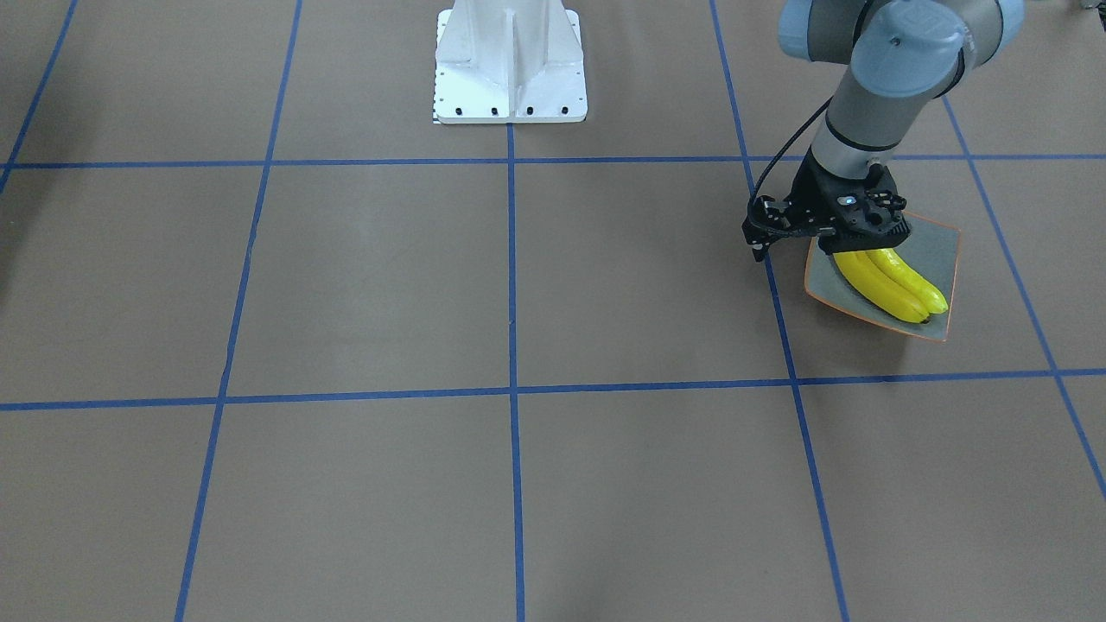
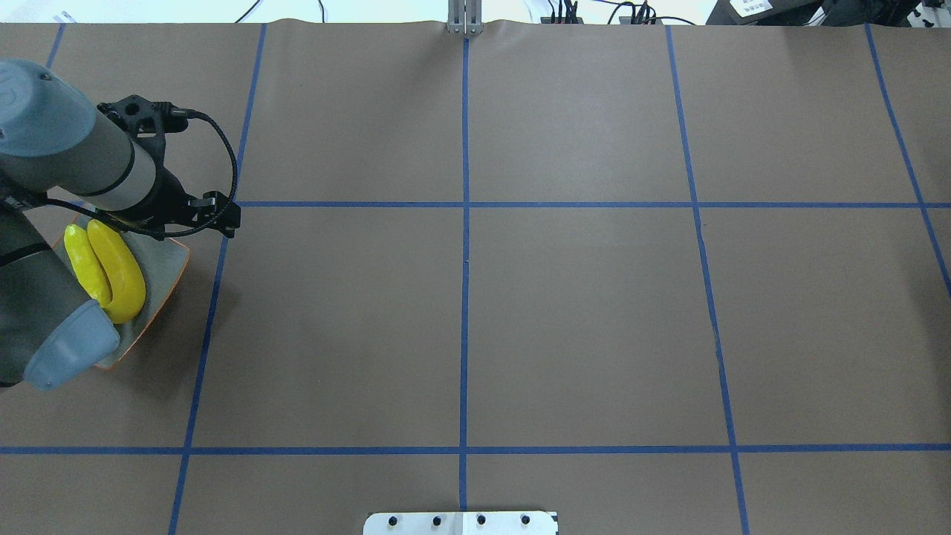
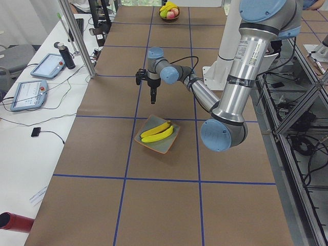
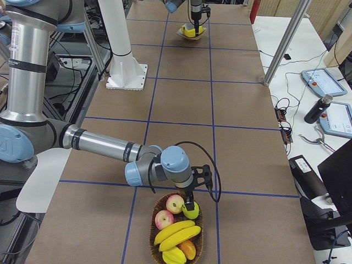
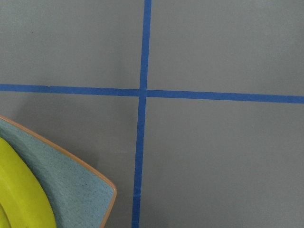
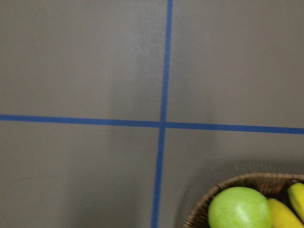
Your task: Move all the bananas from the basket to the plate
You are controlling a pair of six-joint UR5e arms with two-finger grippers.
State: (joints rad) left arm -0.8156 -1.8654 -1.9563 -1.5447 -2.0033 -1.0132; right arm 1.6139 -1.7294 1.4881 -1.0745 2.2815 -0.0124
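Note:
Two yellow bananas (image 1: 890, 283) lie side by side on the square grey-green plate (image 1: 937, 250) with an orange rim; they also show in the overhead view (image 2: 111, 267) and the left wrist view (image 5: 19, 194). My left gripper (image 3: 152, 100) hangs above the plate's far edge, apart from the bananas; it is open. The woven basket (image 4: 157, 220) holds two more bananas (image 4: 177, 232). My right gripper (image 4: 191, 208) is just over the basket by a green apple (image 6: 240, 209); I cannot tell its state.
The basket also holds red apples (image 4: 175, 204) and other fruit. The white robot base (image 1: 510, 69) stands at the table's middle edge. A metal pole (image 4: 283, 41) and tablets (image 4: 320, 82) stand on the operators' side. Blue tape lines grid the brown table.

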